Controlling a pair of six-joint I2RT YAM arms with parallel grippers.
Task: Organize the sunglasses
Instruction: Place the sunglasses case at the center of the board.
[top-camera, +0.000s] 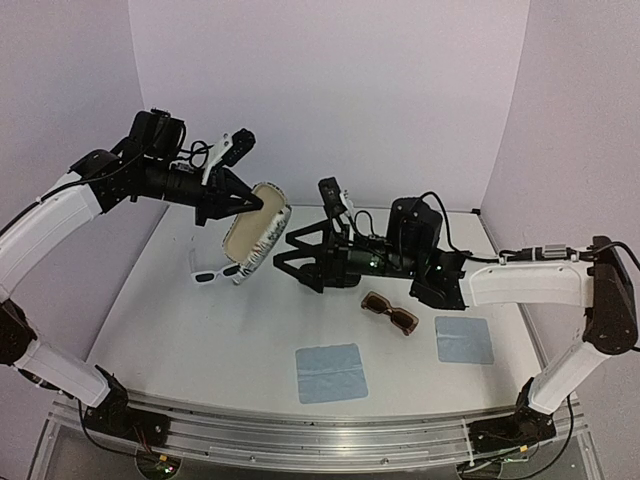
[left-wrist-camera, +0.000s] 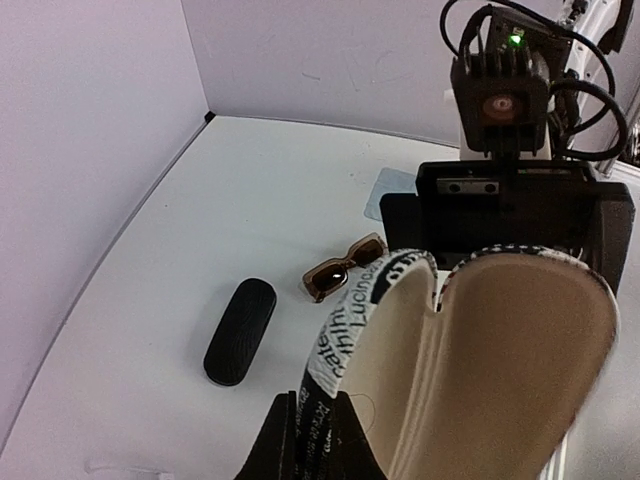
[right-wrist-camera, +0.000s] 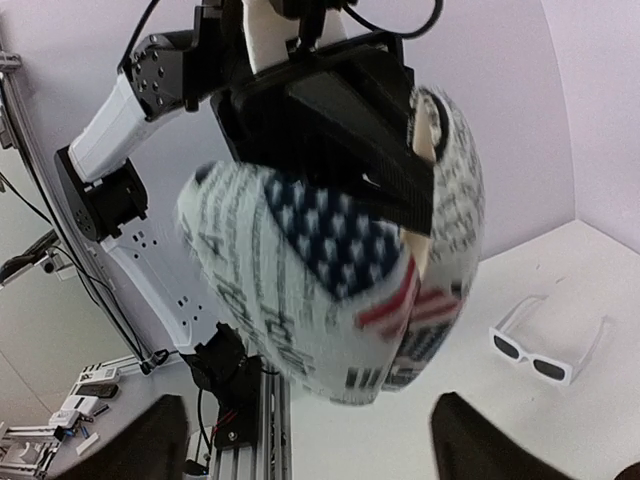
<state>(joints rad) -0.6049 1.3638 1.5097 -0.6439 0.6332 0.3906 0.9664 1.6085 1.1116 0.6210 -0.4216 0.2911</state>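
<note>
Grip of the left tool (top-camera: 247, 203) clamps the raised, open striped case (top-camera: 255, 235), the right tool (top-camera: 287, 255) gapes empty beside it, and both pairs lie uncased on the counter (top-camera: 200, 345): white sunglasses (top-camera: 208, 275) beneath the left tool, brown sunglasses (top-camera: 389, 313) near the right

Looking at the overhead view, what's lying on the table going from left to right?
White-framed sunglasses with dark lenses → square light-blue cloth → chunky brown-framed sunglasses → second square light-blue cloth.
</note>
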